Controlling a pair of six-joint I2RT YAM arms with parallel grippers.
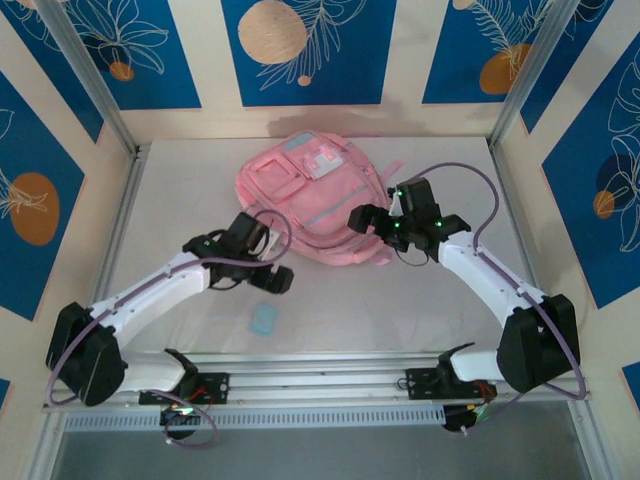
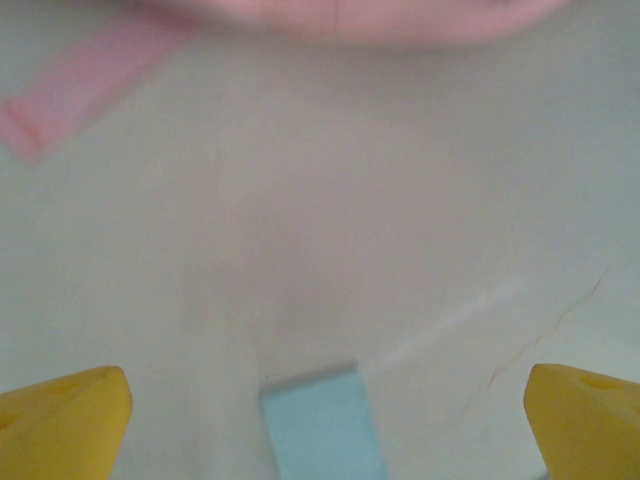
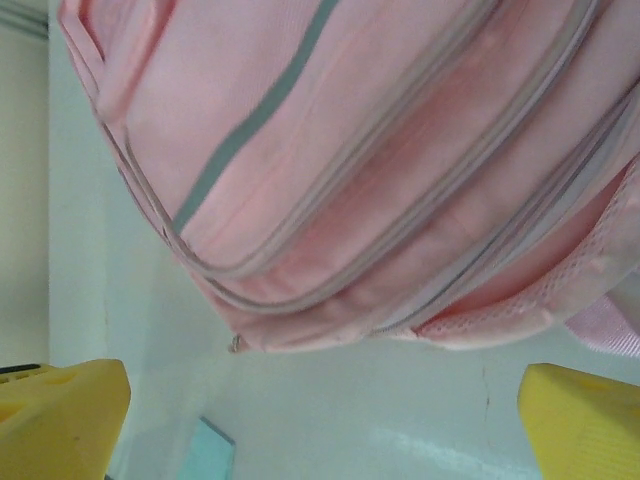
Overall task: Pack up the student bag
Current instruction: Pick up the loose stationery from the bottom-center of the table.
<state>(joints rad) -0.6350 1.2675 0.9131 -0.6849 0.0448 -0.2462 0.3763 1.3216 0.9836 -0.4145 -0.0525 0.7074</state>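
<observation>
Top external view: the student bag (image 1: 312, 200) lies flat at centre frame, a little above middle, on the pale table (image 1: 180, 200). Front face up: pockets, blue-grey trim and white patch all turned to the camera.

Handling, judged:
- Soft fabric shell, sagging at the edges and likely near empty, so light but floppy. It will fold and drag rather than lift as one piece.
- Cloth is not slippery and not fragile. A pinch on a flat panel would only gather loose fabric.
- Better holds: the padded rim beside the zip tracks, a zip pull (image 3: 237, 343), or a strap (image 2: 70, 90) where webbing gives a firm bite.
- Opening it probably needs one arm to pin the body while the other draws a zip.

Orientation:
- Long axis runs roughly top to bottom of the frame, leaning slightly to the lower right.
- The pocket end sits toward the upper frame. The rounded end with stacked curved zips points to the lower frame, so that end is probably the bag's top.
- In the right wrist view the zips look closed, though I cannot be sure of the lowest one.

Grippers:
- The right gripper (image 1: 372, 225) sits just at the bag's lower right edge. Its yellow fingertips (image 3: 60, 420) are spread wide, with nothing between them.
- The left gripper (image 1: 272, 278) hangs below the bag's lower left edge, over bare table. Its jaws are also spread wide and empty.
- A small pale-blue flat item (image 1: 264, 321) lies on the table below the left gripper, apart from the bag.
</observation>
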